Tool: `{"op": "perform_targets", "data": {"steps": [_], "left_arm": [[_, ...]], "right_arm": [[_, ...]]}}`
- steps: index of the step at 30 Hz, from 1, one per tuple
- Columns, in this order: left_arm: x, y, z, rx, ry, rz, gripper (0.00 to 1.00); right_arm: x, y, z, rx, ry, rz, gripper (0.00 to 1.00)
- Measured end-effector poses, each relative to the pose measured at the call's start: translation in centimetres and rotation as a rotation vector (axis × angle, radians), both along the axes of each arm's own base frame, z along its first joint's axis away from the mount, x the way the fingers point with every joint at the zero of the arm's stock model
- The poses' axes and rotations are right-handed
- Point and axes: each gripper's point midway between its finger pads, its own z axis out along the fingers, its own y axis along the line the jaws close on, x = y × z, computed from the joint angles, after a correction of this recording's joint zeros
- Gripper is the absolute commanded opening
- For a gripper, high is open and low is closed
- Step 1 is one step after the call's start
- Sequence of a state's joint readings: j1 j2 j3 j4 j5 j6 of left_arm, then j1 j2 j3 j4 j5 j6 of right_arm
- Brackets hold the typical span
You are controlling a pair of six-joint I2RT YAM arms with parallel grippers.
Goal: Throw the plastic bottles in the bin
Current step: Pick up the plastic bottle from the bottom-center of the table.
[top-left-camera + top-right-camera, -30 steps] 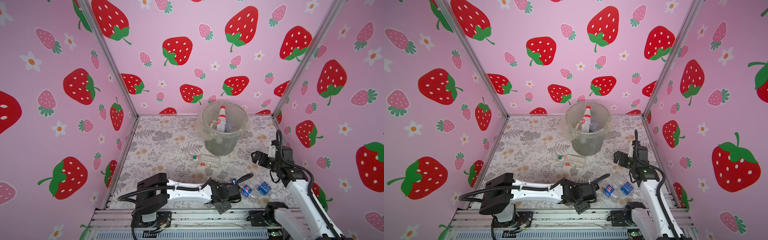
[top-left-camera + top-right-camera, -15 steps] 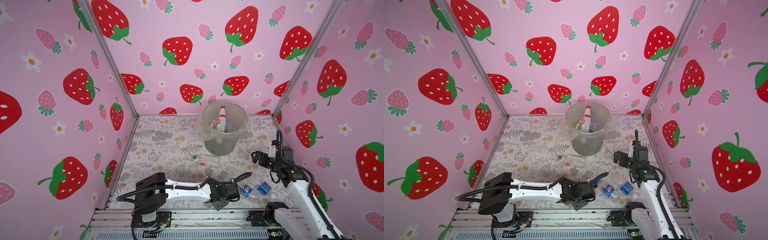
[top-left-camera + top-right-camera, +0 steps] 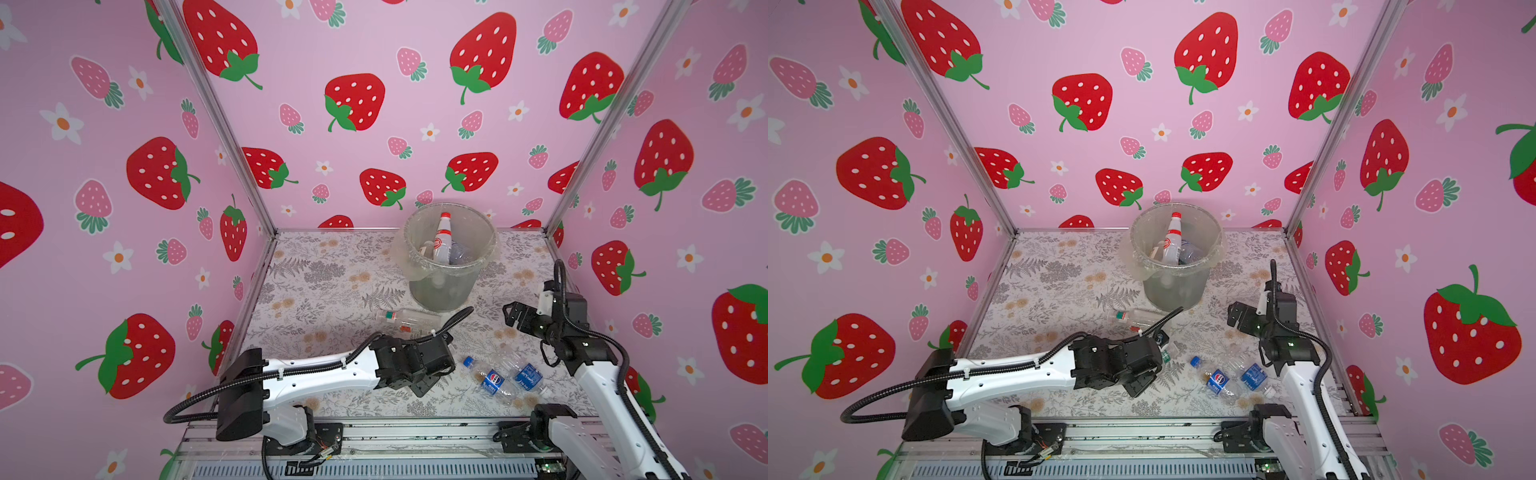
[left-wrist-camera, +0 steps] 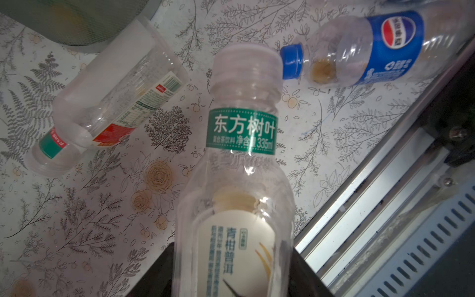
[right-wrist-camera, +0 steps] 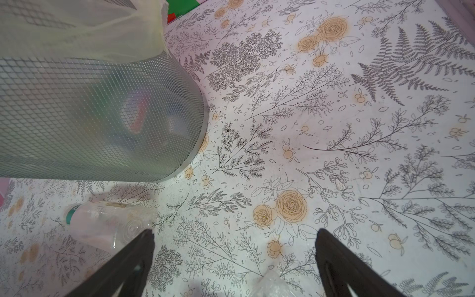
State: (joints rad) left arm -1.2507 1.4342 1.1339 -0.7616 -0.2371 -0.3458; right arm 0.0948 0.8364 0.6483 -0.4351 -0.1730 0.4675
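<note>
My left gripper (image 4: 231, 259) is shut on a clear plastic bottle (image 4: 239, 180) with a green neck band and a cream label, its cap pointing away from the wrist. In both top views that gripper (image 3: 432, 372) (image 3: 1150, 365) sits over the front of the floor, and little of the held bottle (image 3: 1168, 354) shows. The grey mesh bin (image 3: 446, 266) (image 3: 1173, 266), lined with a clear bag, stands at the back with a red-capped bottle (image 3: 441, 239) inside. My right gripper (image 3: 513, 316) (image 5: 235, 236) hangs open and empty to the right of the bin.
A clear bottle with a red and green label (image 3: 409, 320) (image 4: 108, 110) (image 5: 102, 223) lies in front of the bin. Two blue-labelled bottles (image 3: 490, 380) (image 3: 527, 374) lie near the front rail (image 3: 415, 432). Pink strawberry walls close in three sides.
My left gripper has shut on the green-banded bottle and lifted it, moving a little toward the bin. The right arm has not moved.
</note>
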Motion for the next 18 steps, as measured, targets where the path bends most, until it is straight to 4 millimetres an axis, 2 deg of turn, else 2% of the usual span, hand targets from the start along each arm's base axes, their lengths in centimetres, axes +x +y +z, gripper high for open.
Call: {"op": "perform_targets", "data": {"steps": [7,14,18], "left_arm": [[2.1,3.7,1.7,-0.036,-0.011,0.104,0.64],[4.9,8.0,5.3,-0.091,-0.019,0.258,0.64],[6.4,9.8,7.7,-0.138,-0.031,0.338,0.63]], "right_arm": [[-0.1,0.0,-0.1,0.001,0.0,-0.002,0.99],[-0.1,0.0,0.0,0.002,-0.002,-0.002,0.99],[-0.1,0.0,0.0,0.002,-0.002,-0.002,0.99]]}}
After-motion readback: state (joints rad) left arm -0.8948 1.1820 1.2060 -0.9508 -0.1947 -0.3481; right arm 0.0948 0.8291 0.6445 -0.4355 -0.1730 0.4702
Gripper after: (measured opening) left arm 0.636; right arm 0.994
